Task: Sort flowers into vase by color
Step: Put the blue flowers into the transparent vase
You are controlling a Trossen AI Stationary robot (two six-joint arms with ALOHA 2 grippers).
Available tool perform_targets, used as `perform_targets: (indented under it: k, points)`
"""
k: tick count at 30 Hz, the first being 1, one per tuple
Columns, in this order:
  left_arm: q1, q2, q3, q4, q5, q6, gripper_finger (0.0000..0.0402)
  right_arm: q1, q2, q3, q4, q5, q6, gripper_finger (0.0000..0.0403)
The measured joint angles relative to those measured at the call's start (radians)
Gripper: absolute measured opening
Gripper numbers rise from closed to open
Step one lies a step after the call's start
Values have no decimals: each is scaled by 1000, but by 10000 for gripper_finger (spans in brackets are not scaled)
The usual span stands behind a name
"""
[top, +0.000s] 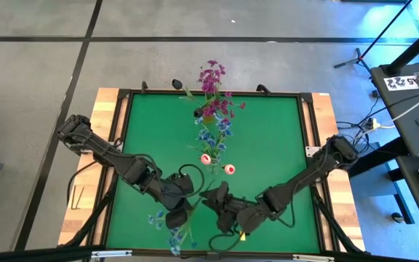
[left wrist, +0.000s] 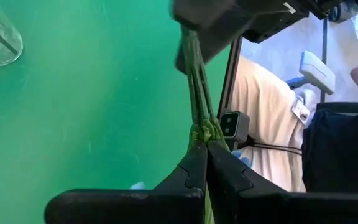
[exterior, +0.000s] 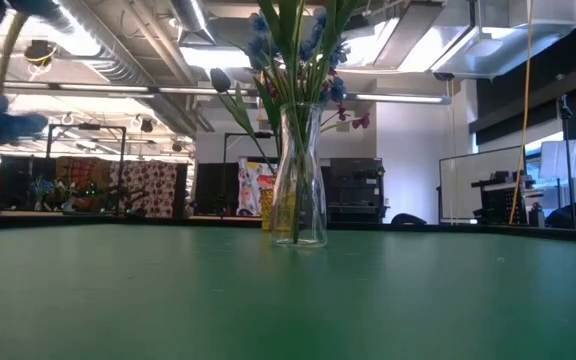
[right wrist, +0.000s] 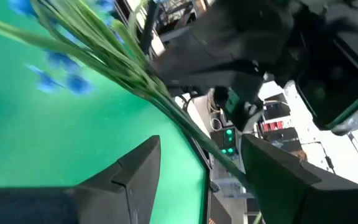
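A clear glass vase [exterior: 298, 180] stands upright on the green mat at the far middle. It holds blue and white-pink flowers [top: 213, 109]. Near the front edge my left gripper [top: 180, 212] is shut on a blue-blossom spray [top: 167, 229], whose blossoms [right wrist: 55, 68] hang out past it. My right gripper [top: 213, 200] is open just right of the left one. Its two fingers stand on either side of the spray's green stems [right wrist: 166, 99]. My left gripper pinches the spray's bundled green stems [left wrist: 202, 127] between its two shut fingers, which lie across them. The spray is lifted clear of the mat. Its free stem end [left wrist: 191, 56] reaches to my right gripper, and the blossoms are on the other side. Whether my right gripper touches the stems I cannot tell.
A raised dark frame [top: 308, 138] borders the green mat, with wooden table edges [top: 108, 109] outside it. Bare mat lies left and right of the vase. Beyond the near edge a person's light clothing [left wrist: 266, 124] shows.
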Motion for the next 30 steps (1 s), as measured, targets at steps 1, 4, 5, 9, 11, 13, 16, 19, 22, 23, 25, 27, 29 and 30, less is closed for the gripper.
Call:
perform_targets:
  k: [1,4,5,9,11,13,16,19,22,23,25,27,29,30]
  points:
    - [0,0,0,0,0,1,0,-1,0,0,2,1,0,220]
    - [0,0,0,0,1,3,0,0,0,0,2,1,1,208]
    - [0,0,0,0,1,4,0,1,0,0,2,-1,1,200]
    - [0,0,0,0,1,4,0,3,0,0,1,-1,1,151]
    - [0,0,0,0,1,4,0,2,0,0,-2,-1,2,122]
    - [0,0,0,0,1,4,0,2,0,0,-2,-1,3,93]
    - [0,0,0,0,1,4,0,2,0,0,-9,-1,3,52]
    - [-1,0,0,0,3,4,0,2,0,-1,-14,0,3,20]
    - [-6,0,0,2,2,4,0,2,0,-1,-20,20,4,3]
    - [-8,0,0,3,2,5,0,2,0,-1,-22,27,6,4]
    - [-12,0,0,16,2,15,0,1,0,-1,-27,36,17,4]
    - [-16,0,0,28,5,27,0,1,0,-1,-29,36,22,2]
    - [-21,0,0,37,6,30,0,1,0,-1,-31,39,23,2]
    - [-21,0,0,43,8,30,0,1,0,-1,-32,44,23,2]
